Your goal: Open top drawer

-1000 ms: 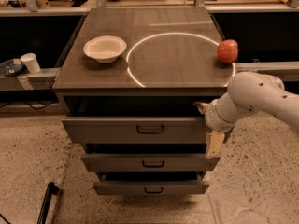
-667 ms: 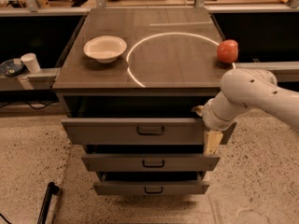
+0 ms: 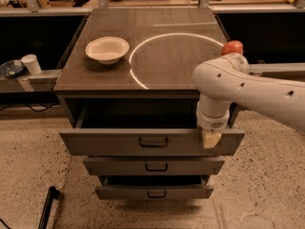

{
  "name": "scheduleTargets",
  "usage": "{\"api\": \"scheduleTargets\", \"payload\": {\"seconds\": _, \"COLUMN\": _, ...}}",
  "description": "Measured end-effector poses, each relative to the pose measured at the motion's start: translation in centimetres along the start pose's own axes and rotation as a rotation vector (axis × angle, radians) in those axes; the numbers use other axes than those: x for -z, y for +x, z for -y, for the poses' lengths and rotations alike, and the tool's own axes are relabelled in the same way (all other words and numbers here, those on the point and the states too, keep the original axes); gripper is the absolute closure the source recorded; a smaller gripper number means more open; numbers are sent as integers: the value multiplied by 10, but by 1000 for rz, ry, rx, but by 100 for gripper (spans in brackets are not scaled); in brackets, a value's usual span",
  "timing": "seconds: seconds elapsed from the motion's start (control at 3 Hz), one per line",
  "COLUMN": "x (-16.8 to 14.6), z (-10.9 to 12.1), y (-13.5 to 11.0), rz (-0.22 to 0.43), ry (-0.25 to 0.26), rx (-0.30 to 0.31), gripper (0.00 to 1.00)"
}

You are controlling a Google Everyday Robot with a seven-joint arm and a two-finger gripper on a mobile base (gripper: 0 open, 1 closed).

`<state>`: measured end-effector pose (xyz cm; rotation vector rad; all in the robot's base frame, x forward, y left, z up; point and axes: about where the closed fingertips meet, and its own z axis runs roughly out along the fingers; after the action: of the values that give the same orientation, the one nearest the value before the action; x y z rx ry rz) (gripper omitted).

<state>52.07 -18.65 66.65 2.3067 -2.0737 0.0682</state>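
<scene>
The top drawer (image 3: pixel 109 143) is the widest grey drawer of the cabinet, with a small black handle (image 3: pixel 153 141) centred on its front. It stands pulled out, its dark inside showing under the cabinet top. My gripper (image 3: pixel 210 138) hangs from the white arm (image 3: pixel 248 87) at the right end of the drawer's front, over its top edge. Only a pale finger tip (image 3: pixel 210 139) shows against the drawer front.
Two narrower grey drawers (image 3: pixel 153 166) (image 3: pixel 153 192) sit below, both slightly out. On the cabinet top (image 3: pixel 157 61) are a white bowl (image 3: pixel 106 49) and a red apple (image 3: pixel 232 47). A paper cup (image 3: pixel 31 63) stands on a ledge at the left. A black rod (image 3: pixel 46 208) lies on the floor.
The top drawer has come further out toward the camera. My arm and gripper have moved left and forward with its front.
</scene>
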Motion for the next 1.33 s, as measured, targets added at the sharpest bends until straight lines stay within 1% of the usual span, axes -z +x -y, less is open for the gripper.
{"api": "scheduleTargets", "payload": {"seconds": 0.33, "x": 24, "z": -7, "y": -8, "rz": -27, "ry": -5, "rx": 7, "gripper": 85}}
{"api": "scheduleTargets", "payload": {"seconds": 0.67, "x": 27, "z": -8, "y": -8, "rz": -30, "ry": -6, "rx": 7, "gripper": 74}}
{"api": "scheduleTargets", "payload": {"seconds": 1.0, "x": 27, "z": -8, "y": -8, "rz": -30, "ry": -6, "rx": 7, "gripper": 48}}
{"api": "scheduleTargets", "payload": {"seconds": 1.33, "x": 27, "z": -8, "y": -8, "rz": -30, "ry": -6, "rx": 7, "gripper": 26}}
